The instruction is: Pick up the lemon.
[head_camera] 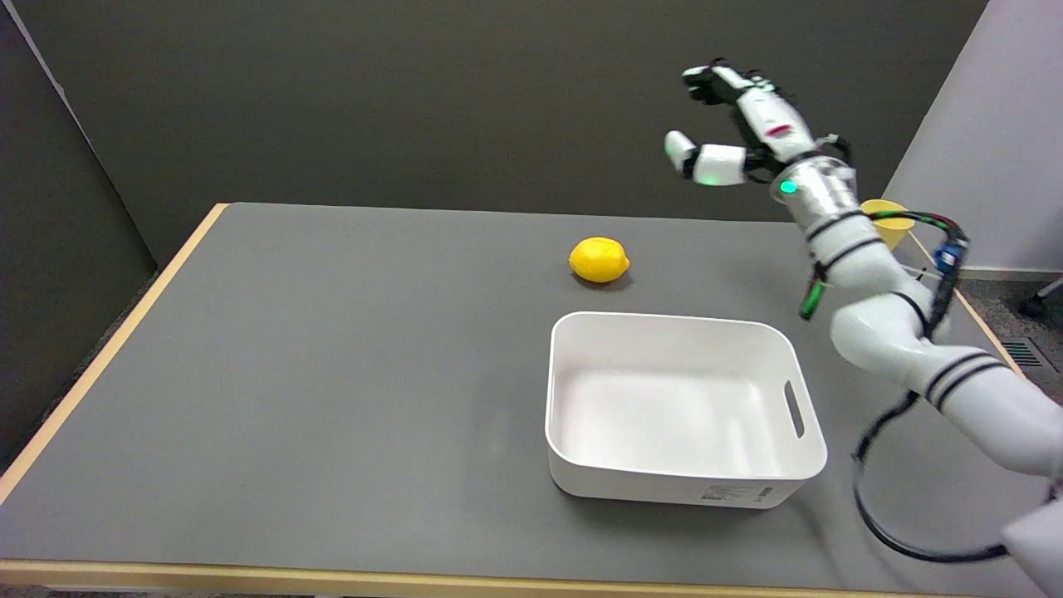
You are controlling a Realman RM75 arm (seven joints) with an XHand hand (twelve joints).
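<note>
Lemon point(599, 259) sits on tabletop point(332, 374) toward far edge, just beyond white bin point(681, 482). Right hand point(731, 124) raised high near far right corner, fingers spread, empty. Lemon likely light, firm, rounded, apt to roll; best grasped around middle.

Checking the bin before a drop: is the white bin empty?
Empty: the white bin shows only its bare floor; the lemon lies on the table beyond it.

I see even, soft overhead light. Faint shadows sit under the bin point(685, 407). Focus is sharp, slight grain
</note>
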